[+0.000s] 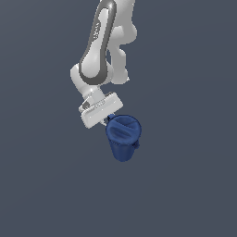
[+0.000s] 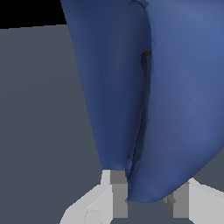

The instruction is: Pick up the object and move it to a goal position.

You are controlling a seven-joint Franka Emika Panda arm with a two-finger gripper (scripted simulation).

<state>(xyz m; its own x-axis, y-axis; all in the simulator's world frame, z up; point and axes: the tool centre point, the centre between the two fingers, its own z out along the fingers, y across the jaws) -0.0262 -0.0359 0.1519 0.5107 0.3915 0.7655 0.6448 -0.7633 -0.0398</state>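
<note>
The dark blue pitcher (image 1: 123, 137) has a round rimmed top, a tapered body and a small side handle (image 1: 136, 146). In the exterior view it sits just right of and below the white hand. My gripper (image 1: 110, 120) meets it at the rim edge, where the fingers are mostly hidden. In the wrist view the pitcher (image 2: 175, 100) fills most of the picture. Its near end sits between my two grey fingertips (image 2: 117, 192), and both touch its sides. The gripper (image 2: 148, 199) is shut on it. I cannot tell whether the pitcher rests on the floor or hangs above it.
A plain dark grey-blue surface (image 1: 41, 185) lies all around the arm and the pitcher. No other objects, walls or goal marker show in either view.
</note>
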